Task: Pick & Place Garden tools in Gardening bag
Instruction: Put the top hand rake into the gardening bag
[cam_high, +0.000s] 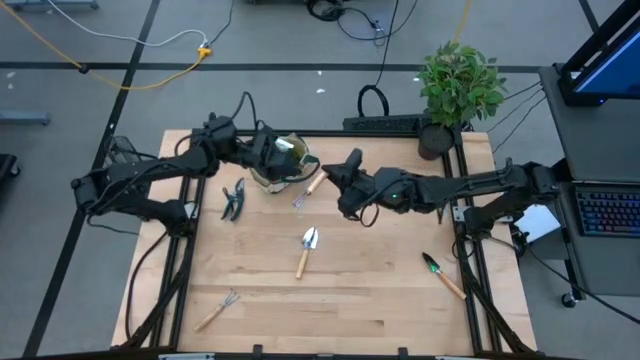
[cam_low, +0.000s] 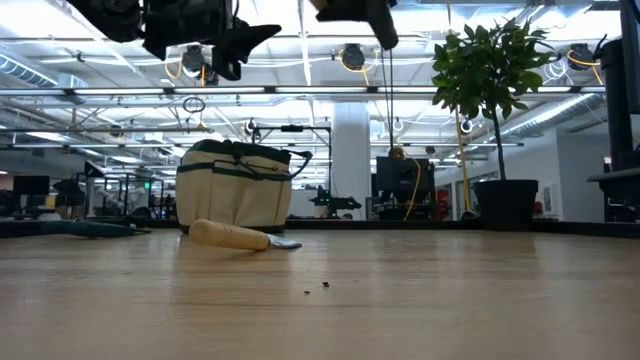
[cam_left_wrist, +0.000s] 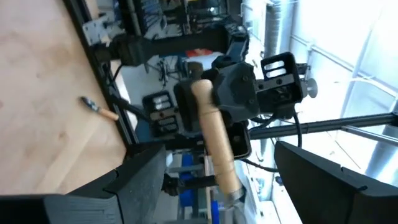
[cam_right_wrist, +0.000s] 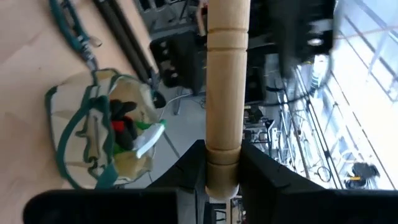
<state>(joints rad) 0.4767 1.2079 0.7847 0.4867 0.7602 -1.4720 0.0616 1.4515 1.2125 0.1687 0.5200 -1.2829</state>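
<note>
held tool: a wooden-handled fork (cam_high: 308, 190); in the right wrist view its pale turned handle (cam_right_wrist: 225, 81) runs straight out from between the fingers.
right gripper: the right gripper (cam_high: 335, 176) is clamped on the handle's end, near table centre, raised above the wood.
bag: the bag (cam_high: 283, 160) lies at about 9 to 10 o'clock from the right gripper in the high view, near, not touching.
long axis: the fork runs from the gripper toward 8 o'clock, tines pointing short of the bag's rim.
nearer arm: the left gripper (cam_high: 268, 152), fingers wide apart and empty, hovers over the bag's mouth; the right one carries the load.
coming move, my judgement: hand the fork over to the left gripper, then let go.
bag looks: beige, green trim, mouth open; red-black gloves (cam_right_wrist: 121, 127) and something green already inside.
elsewhere: shears (cam_high: 234, 200) at 7 o'clock of the bag; silver trowel (cam_high: 306, 250), rake (cam_high: 217, 310), green trowel (cam_high: 442, 274) lie well apart on the table (cam_high: 380, 300).
</note>
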